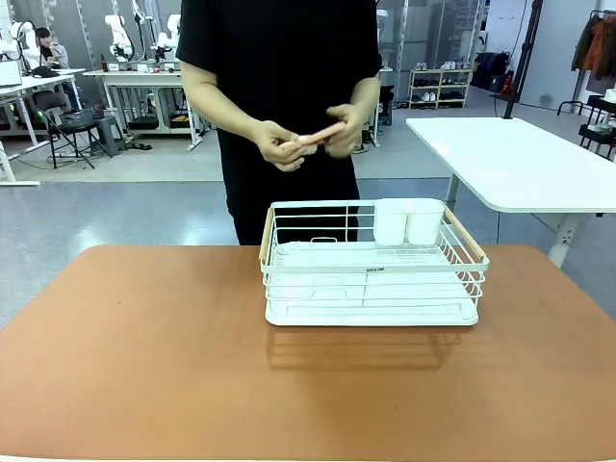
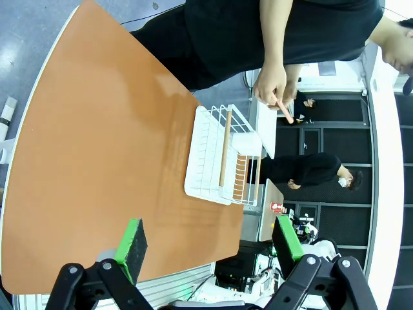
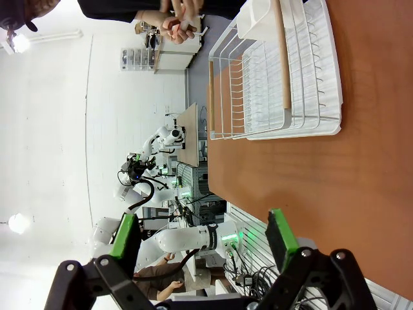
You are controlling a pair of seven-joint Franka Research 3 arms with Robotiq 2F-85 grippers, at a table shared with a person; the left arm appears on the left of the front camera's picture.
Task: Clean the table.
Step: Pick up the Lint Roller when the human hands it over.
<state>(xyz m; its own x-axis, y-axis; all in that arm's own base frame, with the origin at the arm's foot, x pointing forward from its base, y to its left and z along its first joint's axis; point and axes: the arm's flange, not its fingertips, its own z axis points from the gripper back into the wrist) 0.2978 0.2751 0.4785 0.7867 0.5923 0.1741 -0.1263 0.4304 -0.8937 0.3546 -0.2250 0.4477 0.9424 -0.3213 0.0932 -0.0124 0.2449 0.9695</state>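
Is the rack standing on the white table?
No, the rack stands on the reddish-brown table, near its far edge.

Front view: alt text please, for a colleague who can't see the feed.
A white wire rack with wooden handles sits on the brown table, a white holder in its far right corner. Behind it a person in black holds a small pink thing in both hands.

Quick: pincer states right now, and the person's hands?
Left pincer: open, empty.
Right pincer: open, empty.
Person's hands: together holding a small pinkish object.
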